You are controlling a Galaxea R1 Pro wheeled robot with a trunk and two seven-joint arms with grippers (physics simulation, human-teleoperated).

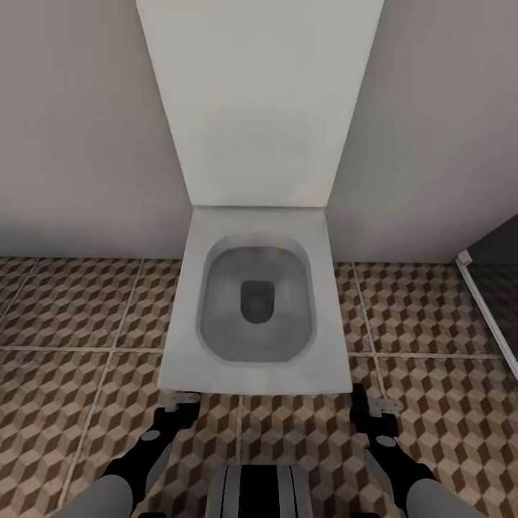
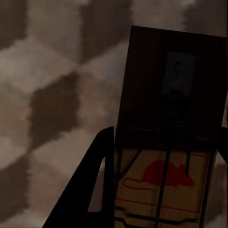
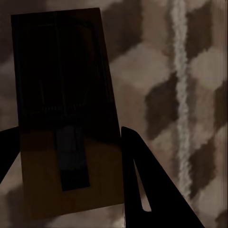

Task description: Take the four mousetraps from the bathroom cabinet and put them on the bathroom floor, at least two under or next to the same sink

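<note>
Bathroom floor [image 1: 86, 374]: cube-pattern tiles with pale grout lines. No mousetrap lies on the part of it seen from the head view.
Wall [image 1: 72, 122]: plain grey, directly ahead of the robot.
Toilet [image 1: 253, 360]: white, lid raised, bowl directly in front of the robot. It is not the sink; the robot faces no placement spot here.
Dark panel [image 1: 496, 288]: cut off by the frame at the robot's right; its identity cannot be determined.
Left claw [image 2: 161, 190]: closed on a mousetrap, one dark finger [image 2: 90, 190] against the board's edge. In the head view the left claw [image 1: 181, 399] is low, just in front of the toilet rim.
Left mousetrap [image 2: 164, 180]: tan board with red mouse print and wire spring, held above the floor tiles; its far half is in deep shadow.
Right claw [image 3: 71, 156]: closed on a second mousetrap, fingers on both long edges.
Right mousetrap [image 3: 66, 114]: heavily shadowed; spring and markings are hard to make out.
Progress: two mousetraps are in hand, none visibly placed. Judged as the carrying phase.
Remaining: reach the sink, set both down beside or under it; the status of the other two cannot be determined.
</note>
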